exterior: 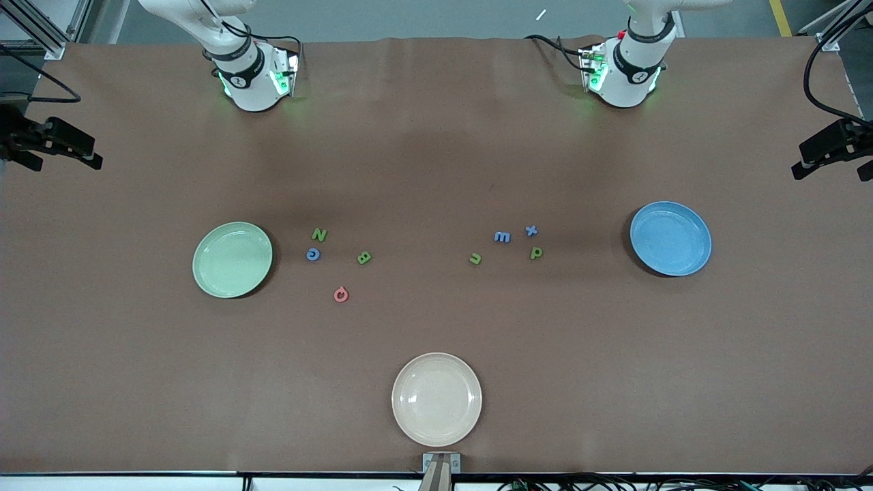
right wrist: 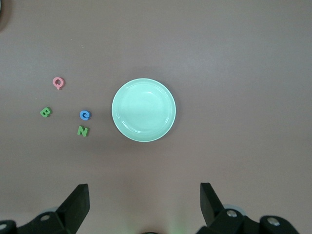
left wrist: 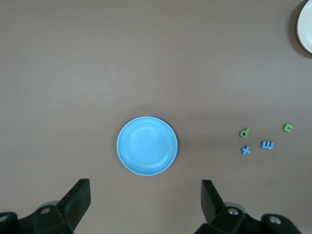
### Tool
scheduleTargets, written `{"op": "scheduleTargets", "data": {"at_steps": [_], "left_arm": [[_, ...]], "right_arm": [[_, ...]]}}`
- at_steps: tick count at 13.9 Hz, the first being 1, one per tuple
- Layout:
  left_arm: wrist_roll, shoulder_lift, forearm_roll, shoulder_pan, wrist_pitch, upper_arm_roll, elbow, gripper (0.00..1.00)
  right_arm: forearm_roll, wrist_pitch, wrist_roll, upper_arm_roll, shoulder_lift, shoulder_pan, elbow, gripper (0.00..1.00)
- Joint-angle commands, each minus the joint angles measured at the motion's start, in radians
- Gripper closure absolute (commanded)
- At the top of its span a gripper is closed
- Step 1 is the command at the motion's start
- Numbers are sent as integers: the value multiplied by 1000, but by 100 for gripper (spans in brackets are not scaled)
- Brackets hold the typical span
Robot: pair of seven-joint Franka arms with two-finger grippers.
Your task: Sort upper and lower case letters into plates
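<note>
On the brown worktop (exterior: 436,157) the glossy mint-green round plate (exterior: 232,259) lies toward the right arm's end, the glossy bright blue round plate (exterior: 670,238) toward the left arm's end. Beside the mint plate lie the flat capitals: green N (exterior: 319,234), blue G (exterior: 313,254), green B (exterior: 365,258) and pink-red Q (exterior: 341,294). Near the blue plate lie the small letters: blue m (exterior: 502,236), blue x (exterior: 531,230), green p (exterior: 537,253), green u (exterior: 475,258). A cream-beige round plate (exterior: 436,399) sits nearest the front camera. The left claw (left wrist: 146,207) hangs released high over the blue plate; the right claw (right wrist: 145,207) hangs released over the mint one (neither holds anything)
</note>
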State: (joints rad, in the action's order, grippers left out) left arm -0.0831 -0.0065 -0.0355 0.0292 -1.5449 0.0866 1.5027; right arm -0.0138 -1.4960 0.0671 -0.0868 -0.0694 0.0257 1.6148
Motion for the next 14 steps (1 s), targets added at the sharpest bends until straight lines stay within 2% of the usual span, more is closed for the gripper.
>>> {"op": "scheduleTargets", "data": {"at_steps": [1,9,14], "left_arm": [[5,-26,-4,0,-9,-1,13,0],[3,-26,-17,0,2,-5,13,0],[6,32,-27,23,-3,-28,54,0]], "right_arm": [[-2,-7,-13,2,-23,2,23,0],[0,-4,-12,2,-20,-1,7,0],[0,-1,-15,2,-15,0,-7,0]]}}
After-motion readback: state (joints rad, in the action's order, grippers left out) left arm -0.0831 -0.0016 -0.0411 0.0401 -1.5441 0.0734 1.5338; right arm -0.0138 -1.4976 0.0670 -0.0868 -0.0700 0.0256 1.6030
